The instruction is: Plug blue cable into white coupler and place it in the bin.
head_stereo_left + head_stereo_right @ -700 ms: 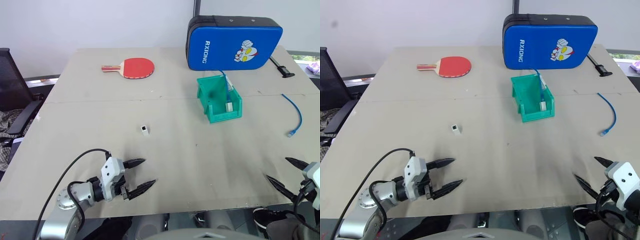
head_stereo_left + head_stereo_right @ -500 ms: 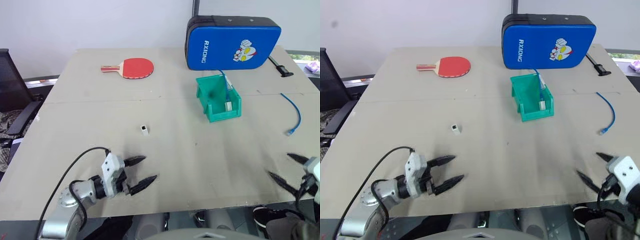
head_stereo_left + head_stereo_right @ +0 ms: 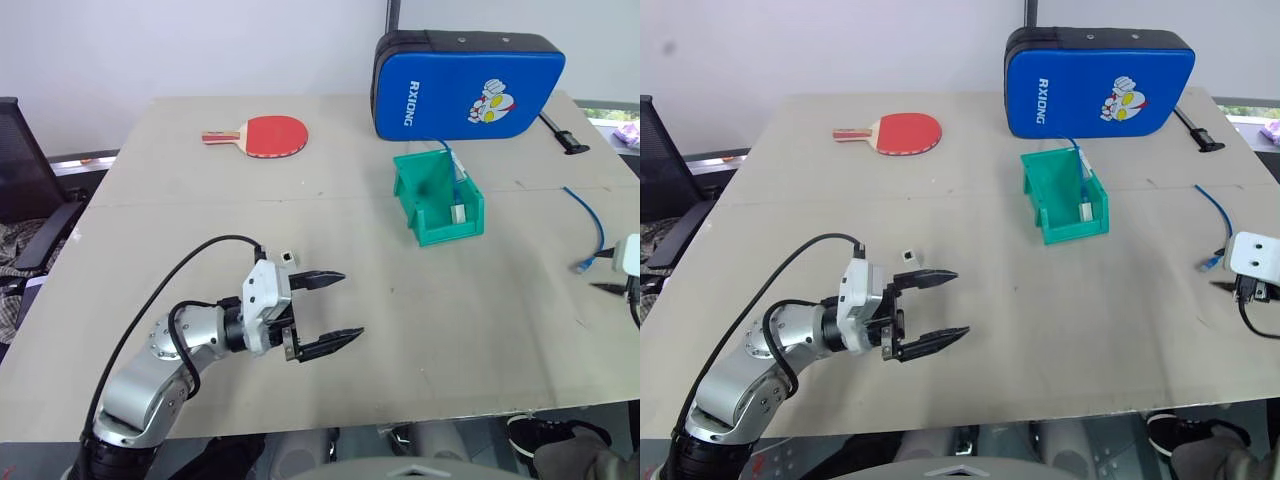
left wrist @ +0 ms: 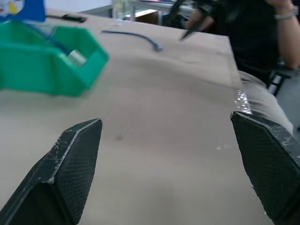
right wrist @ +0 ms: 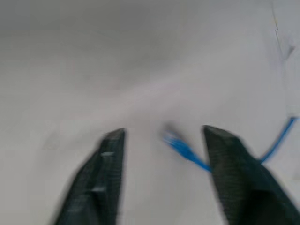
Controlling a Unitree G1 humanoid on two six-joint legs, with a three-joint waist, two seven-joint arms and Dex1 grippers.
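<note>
Fingers of the right gripper [image 5: 161, 180] stood parted around the blue cable [image 3: 591, 226] plug near the worktop's right edge; left gripper [image 3: 330, 312] gaped empty. Light, limp cable (likely): grip beside the plug.

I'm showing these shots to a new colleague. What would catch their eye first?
Probably the big blue pad standing at the table's far edge, with the green bin just in front of it. Next, the left gripper, open near the small white coupler, and the red paddle at the far left.
</note>
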